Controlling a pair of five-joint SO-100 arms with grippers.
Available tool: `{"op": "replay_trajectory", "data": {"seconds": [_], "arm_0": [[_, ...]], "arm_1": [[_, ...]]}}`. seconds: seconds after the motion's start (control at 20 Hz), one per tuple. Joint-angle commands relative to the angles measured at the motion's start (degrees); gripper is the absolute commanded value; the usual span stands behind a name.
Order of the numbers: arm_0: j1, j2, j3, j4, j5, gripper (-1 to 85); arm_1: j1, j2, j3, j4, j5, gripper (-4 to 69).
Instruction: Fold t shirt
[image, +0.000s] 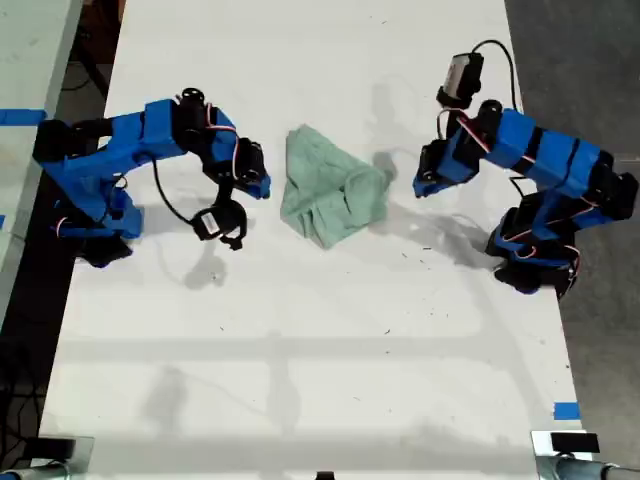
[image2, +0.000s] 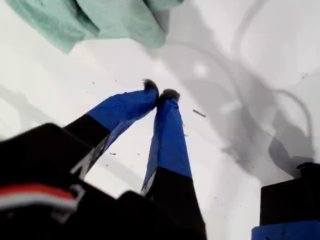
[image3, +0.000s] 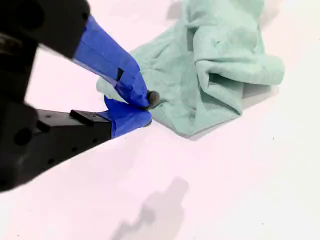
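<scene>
The t shirt (image: 325, 185) is a pale mint-green, wrinkled bundle lying on the white table (image: 320, 340) between the two blue arms. Its thicker rolled lump is on the exterior view's right side. My first gripper (image: 420, 187) is on the arm at the exterior view's right. It is shut, tips touching (image2: 161, 92), with nothing in it, a short gap from the t shirt (image2: 100, 20). My second gripper (image: 263, 190) is on the arm at the exterior view's left. It is shut and empty (image3: 148, 110), just beside the flat edge of the t shirt (image3: 220, 75).
Both arm bases stand at the table's sides in the exterior view. A blue tape mark (image: 565, 410) sits near the lower right corner of that view and another (image: 20, 115) on the surface at its left. Dark floor borders the table on the right.
</scene>
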Motion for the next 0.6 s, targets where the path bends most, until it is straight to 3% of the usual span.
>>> {"op": "replay_trajectory", "data": {"seconds": [0.0, 0.25, 0.35, 0.45, 0.55], "arm_0": [[2.7, 22.5, 16.0, -5.4, -3.5, -0.1], [6.5, 74.0, 69.4, -28.2, -10.0, -0.1], [9.0, 86.8, 84.4, -32.2, -10.9, -0.1], [8.1, 101.9, 95.6, -30.7, -9.2, -0.1], [5.4, 101.8, 99.0, -30.7, -6.0, -0.1]], "arm_1": [[-8.6, 19.2, 9.5, -2.4, 4.6, 1.6], [-15.5, 47.0, 38.6, -10.4, 8.2, 1.6], [-16.5, 57.6, 49.8, -13.1, 8.5, 1.6], [-16.2, 72.1, 60.3, -13.8, 6.6, 1.6], [-14.6, 71.5, 66.2, -16.0, 6.1, 1.6]]}}
